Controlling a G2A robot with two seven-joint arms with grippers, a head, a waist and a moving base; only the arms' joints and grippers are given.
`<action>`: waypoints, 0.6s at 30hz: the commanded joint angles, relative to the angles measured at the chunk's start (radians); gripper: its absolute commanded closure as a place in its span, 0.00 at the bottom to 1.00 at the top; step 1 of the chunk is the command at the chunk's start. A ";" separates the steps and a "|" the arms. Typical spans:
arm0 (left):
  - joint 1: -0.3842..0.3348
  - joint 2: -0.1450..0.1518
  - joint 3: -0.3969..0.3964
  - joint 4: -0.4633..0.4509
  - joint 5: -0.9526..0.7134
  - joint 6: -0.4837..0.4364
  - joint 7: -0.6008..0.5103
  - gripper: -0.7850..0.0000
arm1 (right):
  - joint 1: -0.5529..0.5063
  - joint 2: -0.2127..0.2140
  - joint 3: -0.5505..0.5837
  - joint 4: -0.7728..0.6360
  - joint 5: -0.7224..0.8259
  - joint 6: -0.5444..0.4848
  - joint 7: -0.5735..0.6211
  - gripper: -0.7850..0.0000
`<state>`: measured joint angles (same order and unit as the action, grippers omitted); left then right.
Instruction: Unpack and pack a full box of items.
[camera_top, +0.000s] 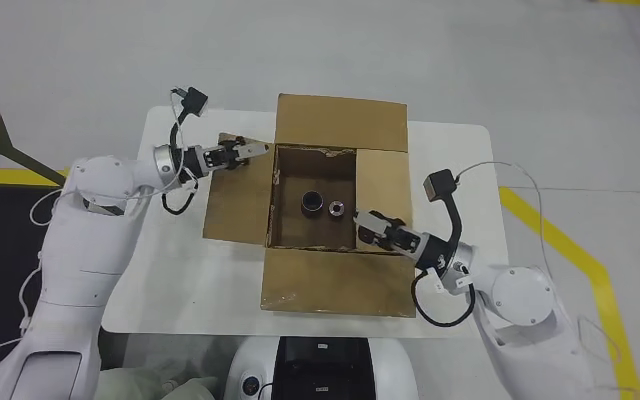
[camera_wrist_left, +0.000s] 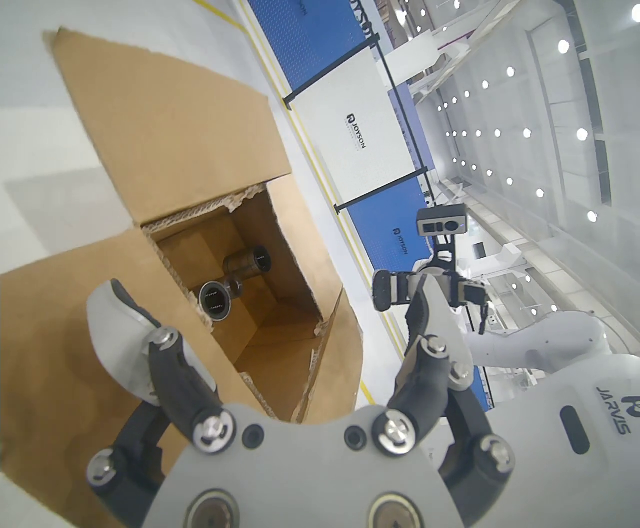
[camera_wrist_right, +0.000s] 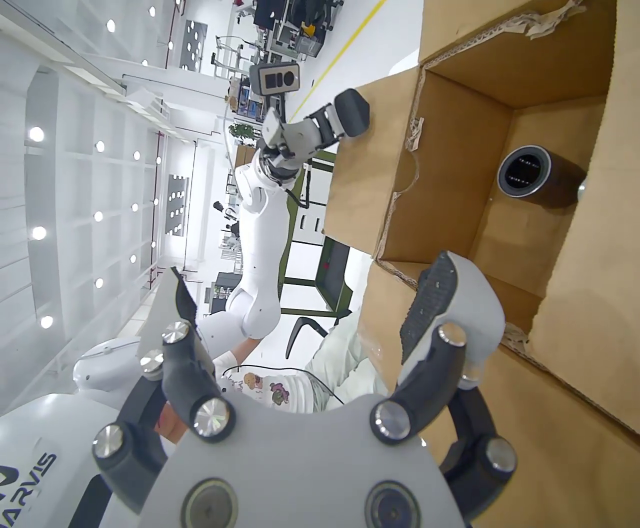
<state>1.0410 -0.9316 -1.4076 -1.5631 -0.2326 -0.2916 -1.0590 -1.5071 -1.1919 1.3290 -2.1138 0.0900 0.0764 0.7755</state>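
Note:
An open cardboard box (camera_top: 340, 120) stands mid-table with its four flaps spread outward. On its floor lie two short dark metal cylinders (camera_top: 313, 202) (camera_top: 336, 209); they also appear in the left wrist view (camera_wrist_left: 216, 299) (camera_wrist_left: 247, 262). In the right wrist view one cylinder (camera_wrist_right: 525, 172) shows end-on. My left gripper (camera_top: 252, 149) (camera_wrist_left: 270, 320) hovers open over the left flap near the box's far-left corner, holding nothing. My right gripper (camera_top: 366, 221) (camera_wrist_right: 305, 300) is open and empty over the box's right rim. Each wrist view also shows the other arm's gripper farther off across the box.
The white table (camera_top: 170, 270) has bare strips left and right of the box flaps. Its front edge runs just below the near flap (camera_top: 335, 285). Yellow floor tape (camera_top: 560, 240) lies beyond the table's right side.

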 joint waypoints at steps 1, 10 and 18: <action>-0.006 -0.002 0.009 -0.023 -0.017 0.015 0.013 0.00 | -0.008 0.002 0.006 0.001 0.007 -0.005 0.007 0.00; -0.065 -0.024 0.124 -0.088 -0.038 0.056 0.066 0.00 | -0.070 0.018 0.040 -0.035 0.019 0.014 0.065 0.00; -0.153 -0.057 0.287 -0.093 -0.010 0.093 0.088 0.00 | -0.178 0.030 0.103 -0.104 0.044 -0.010 0.052 0.00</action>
<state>0.8991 -0.9844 -1.1432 -1.6585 -0.2500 -0.2023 -0.9730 -1.6709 -1.1635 1.4230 -2.2093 0.1294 0.0710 0.8301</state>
